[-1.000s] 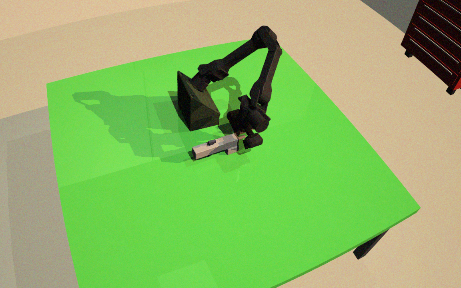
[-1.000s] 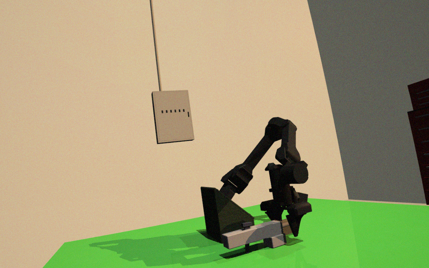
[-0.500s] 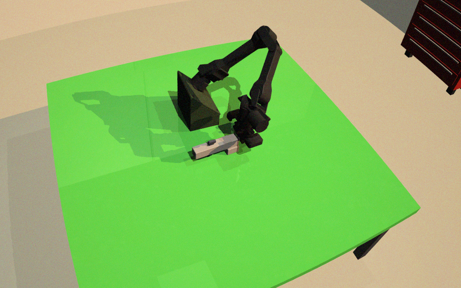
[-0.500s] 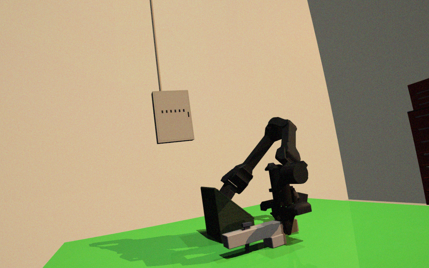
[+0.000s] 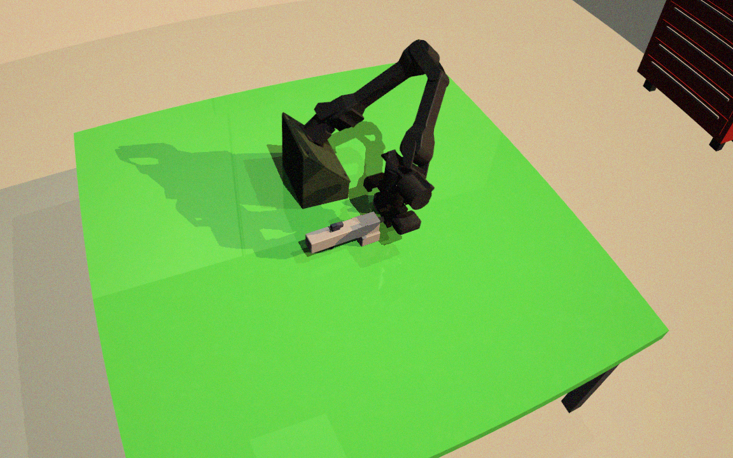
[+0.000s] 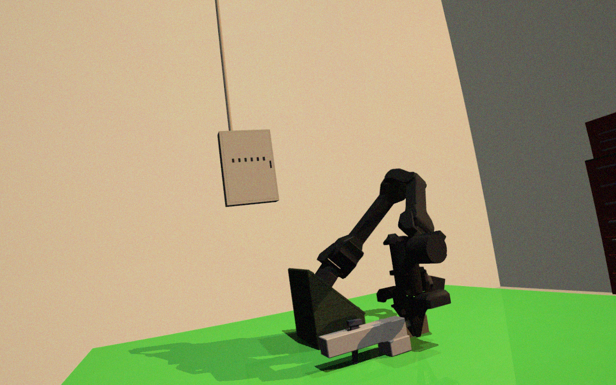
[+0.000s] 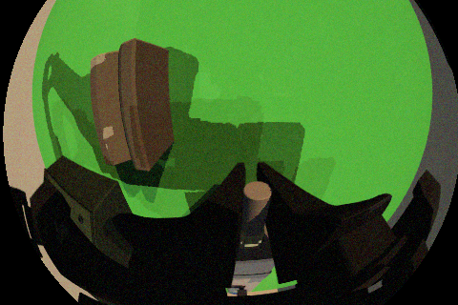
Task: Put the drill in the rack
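Gripping the drill's [image 7: 258,201] small brown round end between nearly closed fingers, my claw [image 6: 414,320] points straight down at one end of the grey housing [image 6: 365,337], where the drill lies stuck, low on the green table [image 5: 357,341]. I judge the drill stiff, light and smooth, so a firm pinch on this exposed stub is best. The dark key [image 5: 336,226] sits atop the housing, and a brown rack [image 7: 130,105] waits just beside.
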Robot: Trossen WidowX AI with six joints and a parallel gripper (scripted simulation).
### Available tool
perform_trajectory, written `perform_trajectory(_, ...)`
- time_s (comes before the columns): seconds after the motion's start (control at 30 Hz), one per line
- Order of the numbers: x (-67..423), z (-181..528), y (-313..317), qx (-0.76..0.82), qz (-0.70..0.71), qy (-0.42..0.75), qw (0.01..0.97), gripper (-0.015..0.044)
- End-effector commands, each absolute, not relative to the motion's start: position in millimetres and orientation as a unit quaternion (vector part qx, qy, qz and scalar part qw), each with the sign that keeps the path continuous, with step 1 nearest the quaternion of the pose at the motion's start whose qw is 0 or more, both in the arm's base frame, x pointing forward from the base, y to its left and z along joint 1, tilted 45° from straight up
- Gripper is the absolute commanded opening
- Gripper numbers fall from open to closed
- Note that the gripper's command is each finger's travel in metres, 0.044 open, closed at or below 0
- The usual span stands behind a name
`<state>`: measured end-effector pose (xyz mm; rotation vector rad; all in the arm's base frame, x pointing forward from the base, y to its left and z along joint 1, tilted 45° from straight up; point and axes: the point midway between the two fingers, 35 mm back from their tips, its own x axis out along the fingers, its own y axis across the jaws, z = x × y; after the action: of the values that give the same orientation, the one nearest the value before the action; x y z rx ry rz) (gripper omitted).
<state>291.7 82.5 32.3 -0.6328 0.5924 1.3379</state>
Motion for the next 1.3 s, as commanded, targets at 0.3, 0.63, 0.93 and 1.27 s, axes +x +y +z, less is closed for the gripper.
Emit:
perform_trajectory(0.3, 293, 47, 95, -0.282, 0.600, 0.265, 0.700, 0.0000)
perform_trajectory(0.63, 293, 59, 106, -0.282, 0.600, 0.265, 0.700, 0.0000)
perform_trajectory(0.93, 293, 55, 105, -0.281, 0.602, 0.263, 0.699, 0.0210)
perform_trajectory(1.27, 293, 51, 103, -0.282, 0.600, 0.265, 0.700, 0.0440)
